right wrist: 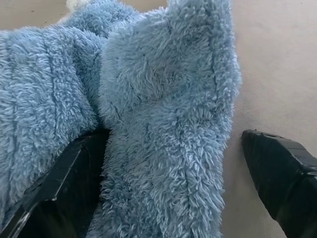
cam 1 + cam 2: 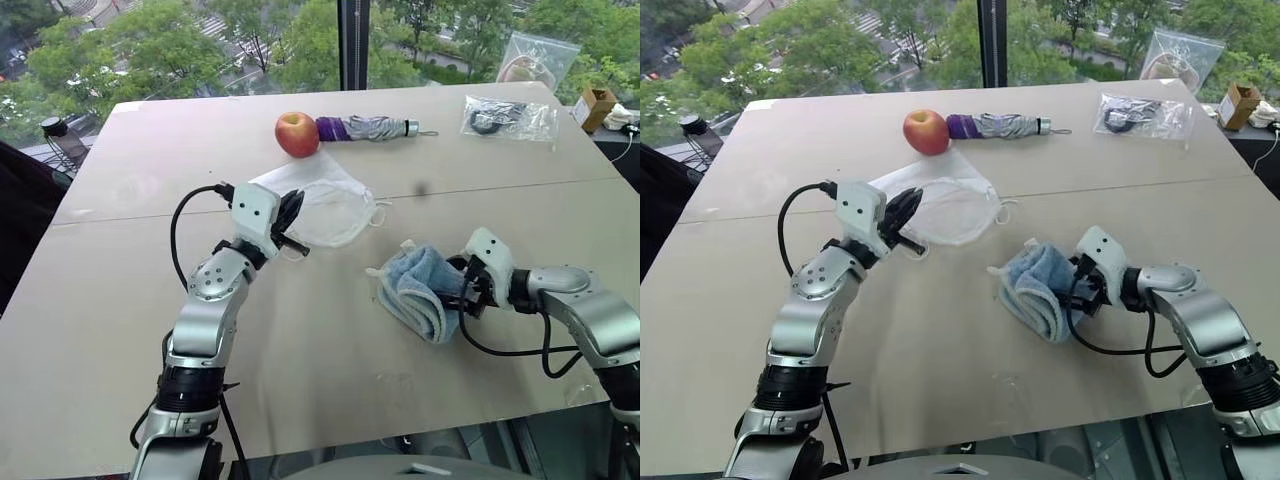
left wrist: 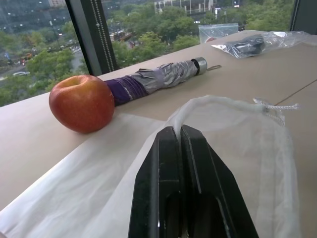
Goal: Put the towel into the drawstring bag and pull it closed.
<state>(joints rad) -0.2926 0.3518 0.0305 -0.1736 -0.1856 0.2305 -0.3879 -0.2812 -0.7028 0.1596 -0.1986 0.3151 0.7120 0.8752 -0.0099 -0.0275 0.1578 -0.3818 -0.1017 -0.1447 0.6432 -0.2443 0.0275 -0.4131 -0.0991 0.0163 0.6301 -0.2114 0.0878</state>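
The small light-blue fluffy terry towel (image 2: pixel 418 290) lies bunched in folds on the pale beige surface (image 2: pixel 330 380), and a thick fold of it sits right between the jaws of the right gripper (image 1: pixel 173 163). Those jaws stand wide, 1 black finger (image 1: pixel 54 188) pressed into the pile on one side and the other finger (image 1: pixel 282 173) out on the bare surface, clear of the cloth, so the towel is straddled but not yet pinched.

The thin white semi-translucent drawstring bag (image 2: pixel 325 205) has its near rim held up off the table, well apart from the towel. The left gripper (image 3: pixel 181 148) has its jaws shut tight on the near rim of the bag; beyond their tips the mouth gapes a little and the knotted white cord (image 3: pixel 277 106) trails off its far edge.

Farther past the bag rest a red apple (image 2: pixel 297 134) and, touching it, a folded grey-and-purple umbrella (image 2: pixel 365 127).

Risks from here, as I judge them: the right jaws may close on only 1 loose fold, so the rest of the towel unrolls and drags or catches on the bag's rim. The left pinch may hold both layers of the thin fabric together, keeping the mouth too narrow for the bulky cloth. A hard push could also slide the light bag toward the apple.
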